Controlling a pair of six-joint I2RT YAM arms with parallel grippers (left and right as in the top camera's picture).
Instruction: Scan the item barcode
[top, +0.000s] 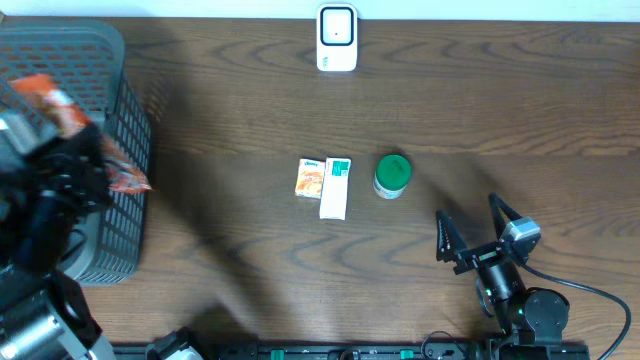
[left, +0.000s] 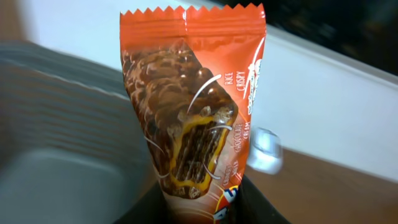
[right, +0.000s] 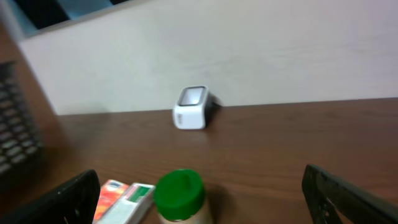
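My left gripper (left: 202, 208) is shut on the middle of an orange chocolate wafer snack pack (left: 193, 99), which stands upright with its crimped end at the top. In the overhead view the snack pack (top: 55, 103) and the left gripper (top: 85, 150) are above the grey basket (top: 70, 50) at the far left. No barcode shows on the side facing me. The white scanner (top: 337, 38) stands at the back middle of the table and shows in the right wrist view as the scanner (right: 190, 107). My right gripper (top: 475, 230) is open and holds nothing.
A small orange box (top: 311, 177), a white and green box (top: 335, 187) and a jar with a green lid (top: 392, 175) lie mid-table. The jar (right: 179, 193) sits just ahead of the right gripper (right: 208, 208). A wall runs behind the table.
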